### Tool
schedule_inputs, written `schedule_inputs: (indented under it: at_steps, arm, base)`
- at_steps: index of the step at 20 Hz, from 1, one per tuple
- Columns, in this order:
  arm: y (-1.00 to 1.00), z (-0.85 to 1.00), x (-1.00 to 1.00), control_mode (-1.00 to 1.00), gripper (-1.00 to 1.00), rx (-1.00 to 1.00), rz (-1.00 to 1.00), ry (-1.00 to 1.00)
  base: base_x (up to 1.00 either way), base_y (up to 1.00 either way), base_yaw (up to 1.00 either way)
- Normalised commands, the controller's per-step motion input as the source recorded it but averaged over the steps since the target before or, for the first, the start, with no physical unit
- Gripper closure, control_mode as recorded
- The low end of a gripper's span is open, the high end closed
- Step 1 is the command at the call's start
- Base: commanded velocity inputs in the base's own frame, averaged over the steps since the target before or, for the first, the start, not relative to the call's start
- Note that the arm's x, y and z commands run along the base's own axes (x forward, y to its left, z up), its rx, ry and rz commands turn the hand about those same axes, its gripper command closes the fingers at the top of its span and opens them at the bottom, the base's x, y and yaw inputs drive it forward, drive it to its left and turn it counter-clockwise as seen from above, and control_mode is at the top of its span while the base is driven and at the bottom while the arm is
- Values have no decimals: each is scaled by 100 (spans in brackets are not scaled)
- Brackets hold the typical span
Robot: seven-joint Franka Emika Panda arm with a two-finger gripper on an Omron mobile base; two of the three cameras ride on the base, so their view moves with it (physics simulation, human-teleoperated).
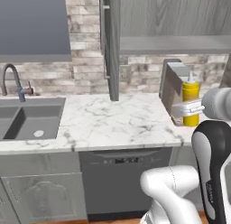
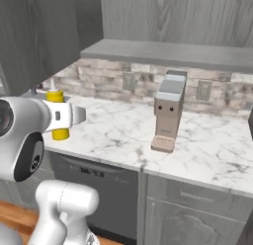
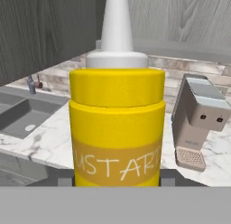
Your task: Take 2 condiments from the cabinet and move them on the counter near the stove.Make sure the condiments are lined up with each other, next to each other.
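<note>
- White marble counter (image 1: 113,117) runs from the grey sink (image 1: 27,119) on one side to a small beige coffee machine (image 2: 167,115) on the other, with a brick backsplash behind and the grey wood-grain cabinet (image 2: 163,21) overhead.
- We see the gripper (image 1: 191,108) pinching the yellow mustard bottle (image 3: 116,128) around its body, jaws closed on its sides; the bottle is upright, white nozzle up, and appears to be carried above the counter's front part.
- We judge the grip holds a smooth round body, so a quick swing or a sudden tilt of the hand could let the bottle slip or rotate between the fingers.
- From the left base view the bottle sits right in front of the coffee machine; a sideways carry toward that side could clip it and knock the bottle loose.
- Cabinet door (image 1: 111,47) hangs open, edge-on above the counter; we think a raised arm could strike it.
- We cannot see the stove or the red bottle, so the place to set this one down is not yet judged.
</note>
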Motion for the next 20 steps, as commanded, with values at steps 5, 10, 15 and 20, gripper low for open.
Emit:
schedule_inputs:
  at_steps: [5,10,15,20]
  arm:
    - [0,0,0,100,100,0,0,0]
    - [0,0,0,100,100,0,0,0]
    - [0,0,0,100,100,0,0,0]
    - [0,0,0,100,100,0,0,0]
  base:
    - [-72,45,17]
    - [-76,44,31]
    - [-28,50,41]
    - [0,36,52]
